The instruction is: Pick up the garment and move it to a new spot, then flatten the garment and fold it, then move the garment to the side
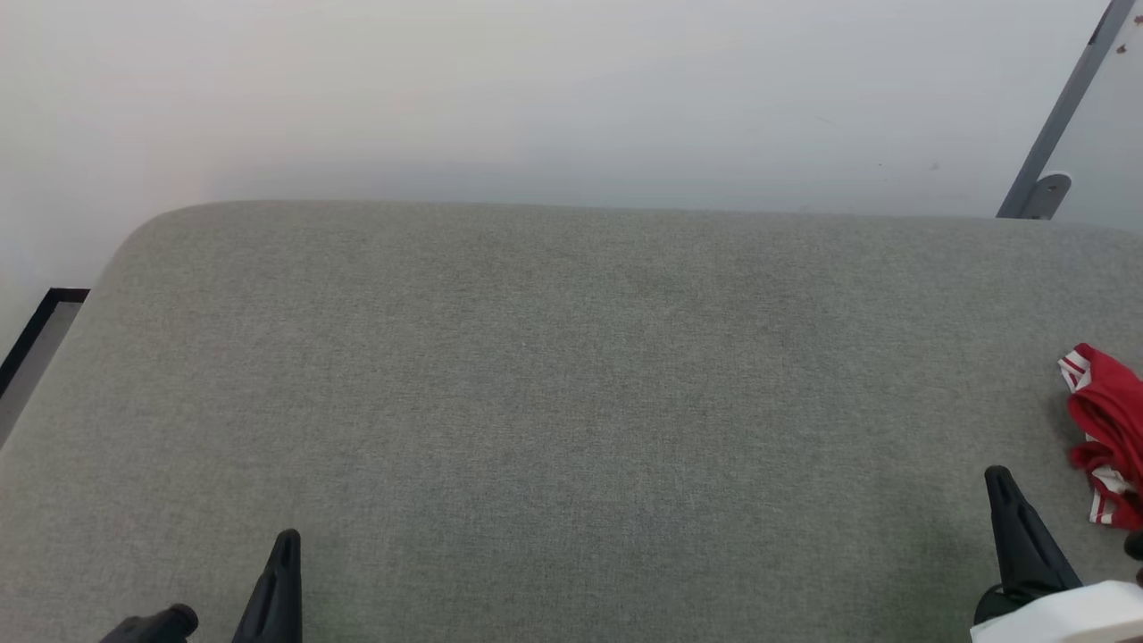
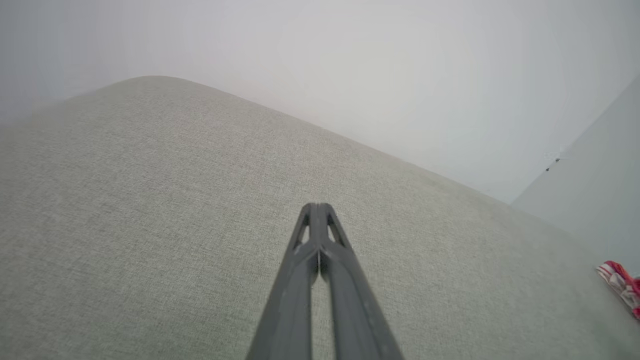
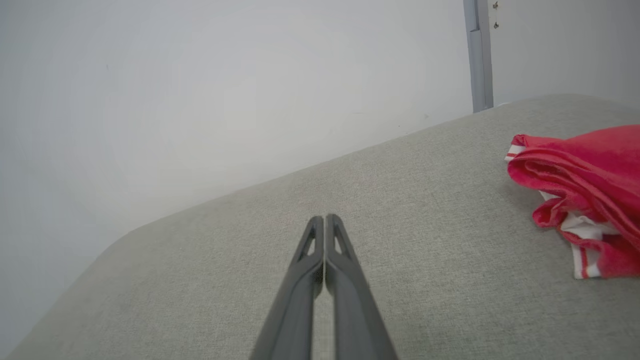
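Observation:
The garment (image 1: 1107, 420) is a crumpled red heap with white, striped trim at the far right edge of the head view, lying on the grey padded surface (image 1: 554, 384). In the right wrist view the garment (image 3: 585, 190) lies right of my fingers, cut off by the frame. A small piece of the garment (image 2: 620, 280) shows at the right edge of the left wrist view. My right gripper (image 1: 998, 478) is shut and empty, just left of the garment and apart from it. At the lower left my left gripper (image 1: 287, 540) is shut and empty, far from the cloth.
The grey surface has a rounded far-left corner and ends at a pale wall (image 1: 536, 98). A grey metal post (image 1: 1063, 116) leans at the back right. At the left, a dark-edged strip (image 1: 40, 335) lies beyond the surface's edge.

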### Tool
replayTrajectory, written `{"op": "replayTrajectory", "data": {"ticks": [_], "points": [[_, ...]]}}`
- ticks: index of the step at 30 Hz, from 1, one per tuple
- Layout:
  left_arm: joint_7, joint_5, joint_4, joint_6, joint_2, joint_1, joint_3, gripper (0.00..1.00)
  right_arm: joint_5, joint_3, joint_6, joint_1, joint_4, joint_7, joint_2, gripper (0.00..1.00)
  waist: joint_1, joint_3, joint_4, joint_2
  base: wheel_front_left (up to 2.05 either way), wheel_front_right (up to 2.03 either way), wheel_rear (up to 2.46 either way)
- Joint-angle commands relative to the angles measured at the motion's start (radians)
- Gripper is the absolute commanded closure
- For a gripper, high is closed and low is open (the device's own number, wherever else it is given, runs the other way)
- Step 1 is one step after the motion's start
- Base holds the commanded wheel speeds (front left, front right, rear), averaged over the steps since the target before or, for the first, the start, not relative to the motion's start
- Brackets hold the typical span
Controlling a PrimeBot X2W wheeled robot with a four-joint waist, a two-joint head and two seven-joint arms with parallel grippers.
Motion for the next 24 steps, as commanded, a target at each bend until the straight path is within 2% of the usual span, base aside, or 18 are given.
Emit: {"op": "replayTrajectory", "data": {"ticks": [1,24], "points": [[0.010,-0.045,-0.009,0.001,0.007,-0.032,0.008,1.00,0.039,-0.008,0.000,-0.032,-0.005,0.008,-0.002,1.00,0.0000,0.000,-0.001,-0.0001,0.00,0.00,0.00],[0.093,-0.381,0.024,0.000,-0.010,-0.109,0.029,1.00,0.331,-0.019,0.000,-0.095,0.045,0.067,0.042,1.00,0.0000,0.005,-0.014,-0.0001,0.00,0.00,0.00]]}}
